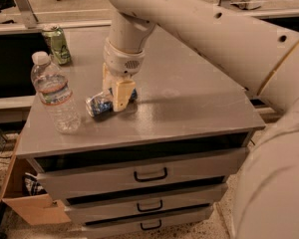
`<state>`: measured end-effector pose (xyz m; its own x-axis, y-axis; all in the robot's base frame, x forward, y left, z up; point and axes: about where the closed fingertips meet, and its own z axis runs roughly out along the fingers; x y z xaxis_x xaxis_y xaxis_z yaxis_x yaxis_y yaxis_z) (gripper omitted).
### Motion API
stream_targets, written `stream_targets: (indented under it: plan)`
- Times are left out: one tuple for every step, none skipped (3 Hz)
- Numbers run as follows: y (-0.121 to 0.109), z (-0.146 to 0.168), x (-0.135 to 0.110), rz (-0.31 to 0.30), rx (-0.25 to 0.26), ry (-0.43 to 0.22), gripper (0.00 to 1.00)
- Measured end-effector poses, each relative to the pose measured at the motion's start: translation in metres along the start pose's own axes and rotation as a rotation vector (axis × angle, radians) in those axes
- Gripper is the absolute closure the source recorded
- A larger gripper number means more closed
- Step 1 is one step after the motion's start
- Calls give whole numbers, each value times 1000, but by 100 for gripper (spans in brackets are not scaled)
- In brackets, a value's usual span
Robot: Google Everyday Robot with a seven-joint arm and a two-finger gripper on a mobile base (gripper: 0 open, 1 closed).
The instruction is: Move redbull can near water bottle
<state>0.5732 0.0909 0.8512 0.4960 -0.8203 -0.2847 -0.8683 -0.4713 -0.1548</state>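
Tabletop [189, 98] spreads open right of gripper [113, 91], jaws opening at the toppled redbull can [98, 106]; water bottle [55, 96] near left edge, green can [57, 45] behind.

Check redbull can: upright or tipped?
Tipped. The redbull can lies on its side on the cabinet top, one end toward the water bottle; the gripper sits at it.

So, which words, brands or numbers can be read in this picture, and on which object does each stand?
No text can be read anywhere.
water bottle: pale label with an orange band, print too blurred.
redbull can, lying on its side at the pincer: markings too blurred.
green can: print too blurred.
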Motion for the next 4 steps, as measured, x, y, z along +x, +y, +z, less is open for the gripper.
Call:
stream_targets:
  plan:
    - [4,-6,-4,-11,-10,-24,0]
    - [8,-15,-8,-18,-9,-45,0]
    - [12,-28,13,25,14,-98,0]
    - [16,-47,62,104,75,-203,0]
